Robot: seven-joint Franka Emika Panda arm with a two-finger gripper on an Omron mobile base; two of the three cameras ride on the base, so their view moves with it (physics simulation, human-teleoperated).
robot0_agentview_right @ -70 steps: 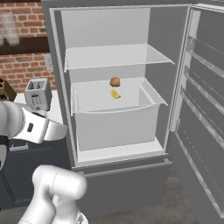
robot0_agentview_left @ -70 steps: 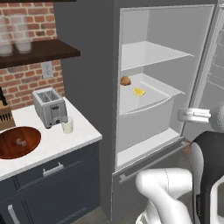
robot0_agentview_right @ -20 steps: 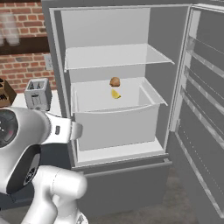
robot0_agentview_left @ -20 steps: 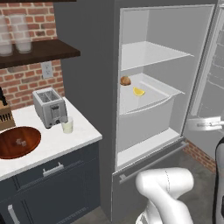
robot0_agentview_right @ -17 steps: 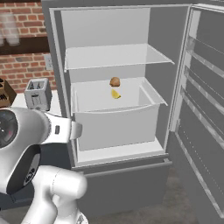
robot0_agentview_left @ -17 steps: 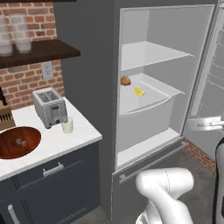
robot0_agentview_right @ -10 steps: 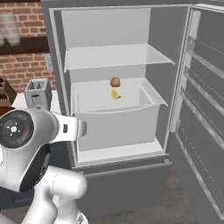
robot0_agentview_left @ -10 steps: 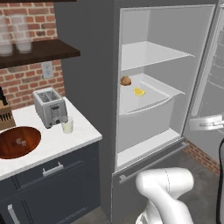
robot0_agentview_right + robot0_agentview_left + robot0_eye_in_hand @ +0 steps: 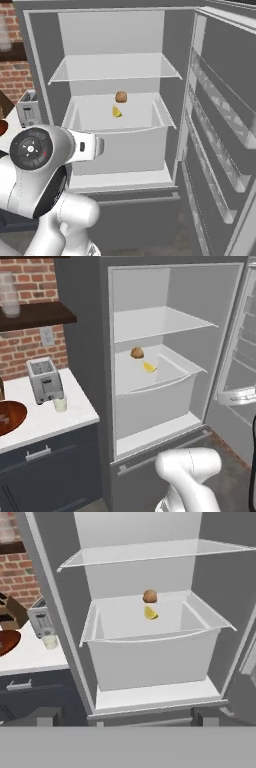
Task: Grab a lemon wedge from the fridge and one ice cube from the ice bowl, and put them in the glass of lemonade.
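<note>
The fridge (image 9: 85,331) stands open, its door swung to the right. A tiny yellow lemon wedge (image 9: 151,613) lies on the lower glass shelf, above the white drawer (image 9: 150,654), just below a brown lump (image 9: 149,596). Both base views show the lemon wedge (image 9: 149,367) (image 9: 116,112) too. My gripper (image 9: 126,716) is open and holds nothing; it faces the fridge from well in front of the drawer. On the counter to the left stand the glass of lemonade (image 9: 60,403) (image 9: 49,639) and the reddish-brown ice bowl (image 9: 7,417) (image 9: 7,641).
A toaster (image 9: 45,379) stands behind the glass by the brick wall. A wall shelf (image 9: 37,313) carries a frosted jar (image 9: 10,301). The fridge door (image 9: 225,125) with its racks stands out on the right. A glass shelf (image 9: 150,552) spans the fridge above the drawer.
The whole scene has slid left in both base views, so the base has moved. The arm's wrist and hand have swung round in the right base view. The gripper stays open.
</note>
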